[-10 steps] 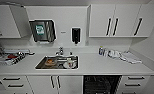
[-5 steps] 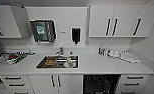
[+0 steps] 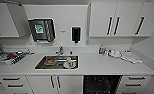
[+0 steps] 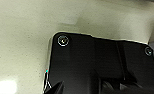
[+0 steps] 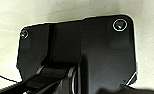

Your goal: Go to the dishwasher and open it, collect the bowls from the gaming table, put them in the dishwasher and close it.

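Observation:
The dishwasher [image 3: 101,84] sits under the white counter, right of the sink. It shows a dark open interior with wire racks instead of a front panel. The bowls and the gaming table are out of view. In both wrist views the arm's dark plate hangs over a pale speckled surface, and I cannot make out the state of either gripper.
A steel sink [image 3: 56,62] with dishes in it is set in the counter [image 3: 98,67]. A dish rack [image 3: 9,56] stands far left, and bottles and cloths [image 3: 113,53] lie at the right. White drawers [image 3: 135,81] are right of the dishwasher, white cupboard doors left of it. Wall cabinets [image 3: 113,20] hang above.
The head view has wobbled slightly sideways; nothing on the counter or at the dishwasher has moved.

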### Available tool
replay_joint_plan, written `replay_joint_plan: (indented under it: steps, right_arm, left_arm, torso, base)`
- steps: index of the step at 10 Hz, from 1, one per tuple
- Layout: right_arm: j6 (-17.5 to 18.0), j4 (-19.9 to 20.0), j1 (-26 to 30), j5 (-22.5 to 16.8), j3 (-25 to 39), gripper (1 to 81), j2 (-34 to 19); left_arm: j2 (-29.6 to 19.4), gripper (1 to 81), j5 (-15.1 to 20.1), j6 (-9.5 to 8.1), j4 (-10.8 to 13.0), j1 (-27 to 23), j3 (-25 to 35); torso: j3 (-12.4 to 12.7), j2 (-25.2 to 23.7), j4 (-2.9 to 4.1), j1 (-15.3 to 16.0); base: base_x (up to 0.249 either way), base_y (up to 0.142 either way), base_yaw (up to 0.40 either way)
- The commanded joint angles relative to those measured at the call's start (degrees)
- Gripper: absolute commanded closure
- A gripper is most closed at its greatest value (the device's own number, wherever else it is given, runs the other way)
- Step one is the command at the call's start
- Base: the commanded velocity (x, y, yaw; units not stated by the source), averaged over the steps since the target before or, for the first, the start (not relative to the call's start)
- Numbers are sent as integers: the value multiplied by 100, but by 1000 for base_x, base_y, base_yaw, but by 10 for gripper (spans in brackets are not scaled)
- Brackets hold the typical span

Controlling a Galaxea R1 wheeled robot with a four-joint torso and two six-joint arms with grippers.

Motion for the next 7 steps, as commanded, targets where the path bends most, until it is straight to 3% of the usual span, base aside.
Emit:
replay_joint_plan:
  steps: [1, 2, 4, 6, 7]
  right_arm:
    - [-9, -28, 240, -363, -2, 10, -18]
    - [-9, -11, 240, -363, -3, 10, -27]
    - [-9, -28, 240, -363, 6, 10, -18]
    - [-9, -28, 231, -363, 7, 10, -18]
    - [-1, -11, 231, -363, -3, 10, -18]
  left_arm:
    - [-60, 10, 310, 59, 64, -193, -13]
    - [-60, 10, 310, 59, 64, -193, -13]
    - [-52, 10, 302, 68, 99, -193, -40]
    - [-43, 10, 302, 59, 99, -193, -49]
    - [-34, 10, 302, 59, 90, -193, -49]
  torso:
    - [-2, 0, 0, 0]
    - [-13, 2, 0, -4]
    - [305, 7, 0, -4]
    - [462, 9, 0, -4]
    - [284, 9, 0, -4]
  base:
    - [0, 0, 0]
    - [0, 0, 0]
    - [0, 0, 0]
    - [0, 0, 0]
    - [0, 0, 0]
